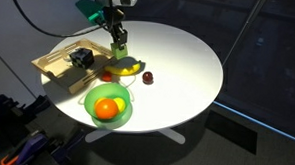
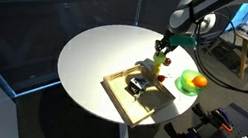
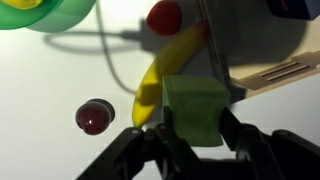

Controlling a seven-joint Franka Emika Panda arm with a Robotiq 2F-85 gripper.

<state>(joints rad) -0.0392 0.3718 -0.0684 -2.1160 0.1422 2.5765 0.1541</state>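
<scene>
My gripper [image 3: 193, 125] is shut on a green block [image 3: 194, 108], which fills the gap between the two black fingers. The gripper [image 1: 118, 46] hangs just above a yellow banana [image 1: 123, 67] on the round white table [image 1: 188, 64]. Below the block the wrist view shows the banana [image 3: 165, 70], a red fruit [image 3: 164, 16] at its far end and a small dark red fruit [image 3: 94, 117] to the side. From the opposite exterior view the gripper [image 2: 162, 51] is over the spot between the wooden tray [image 2: 125, 93] and the green bowl [image 2: 191, 84].
A green bowl [image 1: 108, 108] holding an orange [image 1: 106, 109] stands near the table's front edge. A wooden tray [image 1: 58, 61] with a dark object [image 1: 82, 58] lies beside the banana. A small dark red fruit [image 1: 147, 77] and a red fruit [image 1: 107, 77] lie near it. A cable's shadow crosses the tabletop.
</scene>
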